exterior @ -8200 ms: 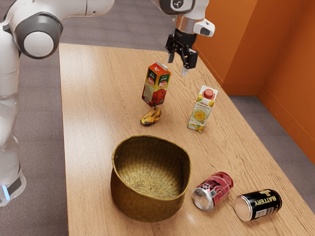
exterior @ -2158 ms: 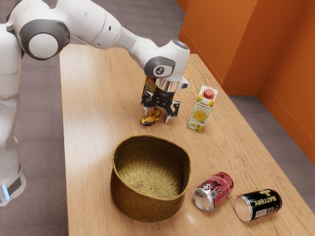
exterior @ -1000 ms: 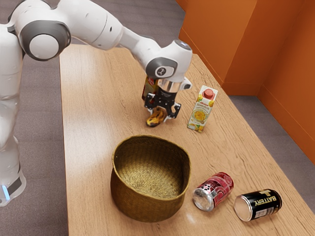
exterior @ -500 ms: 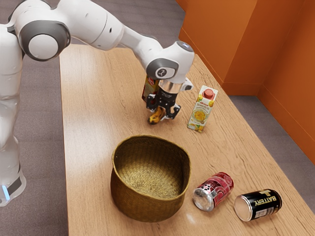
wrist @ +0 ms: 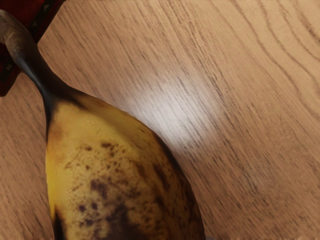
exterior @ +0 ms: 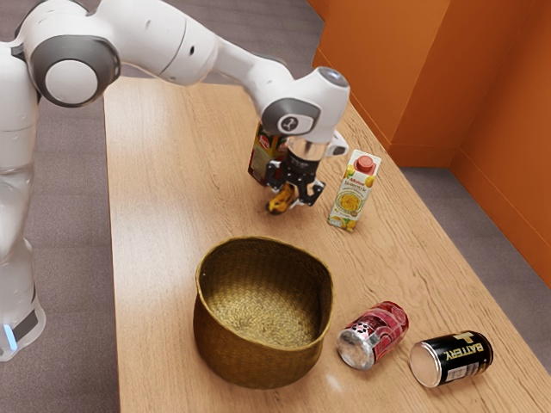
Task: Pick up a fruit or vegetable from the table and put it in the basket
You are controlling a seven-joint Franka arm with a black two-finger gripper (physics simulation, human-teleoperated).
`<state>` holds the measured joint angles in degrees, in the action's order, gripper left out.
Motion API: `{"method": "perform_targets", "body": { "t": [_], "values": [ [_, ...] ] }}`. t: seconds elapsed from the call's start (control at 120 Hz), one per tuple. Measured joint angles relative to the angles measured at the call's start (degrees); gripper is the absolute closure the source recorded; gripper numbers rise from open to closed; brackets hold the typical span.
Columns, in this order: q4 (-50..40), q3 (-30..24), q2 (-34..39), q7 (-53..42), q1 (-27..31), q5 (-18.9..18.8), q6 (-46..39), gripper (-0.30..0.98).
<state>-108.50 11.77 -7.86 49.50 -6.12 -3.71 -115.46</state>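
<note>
Banana (exterior: 278, 205), yellow with brown spots, is grasped by the black two-finger gripper (exterior: 290, 203), outside the round brown woven basket (exterior: 258, 366) and well behind it.

On the table (exterior: 164, 189), one carton (exterior: 259, 157) stood behind the banana (exterior: 279, 202) in the gripper (exterior: 291, 206), a second carton (exterior: 351, 196) to the exterior view's right. The basket (exterior: 254, 366) stood in front, two cans (exterior: 375, 334) to the exterior view's right of it.
</note>
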Motion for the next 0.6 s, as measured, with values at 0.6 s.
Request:
{"method": "perform_targets", "body": {
  "t": [0.6],
  "values": [
    [9.12, -0.87, 2.71, 0.10, 0.15, 0.08, 8.64, 0.55]
  ]
}}
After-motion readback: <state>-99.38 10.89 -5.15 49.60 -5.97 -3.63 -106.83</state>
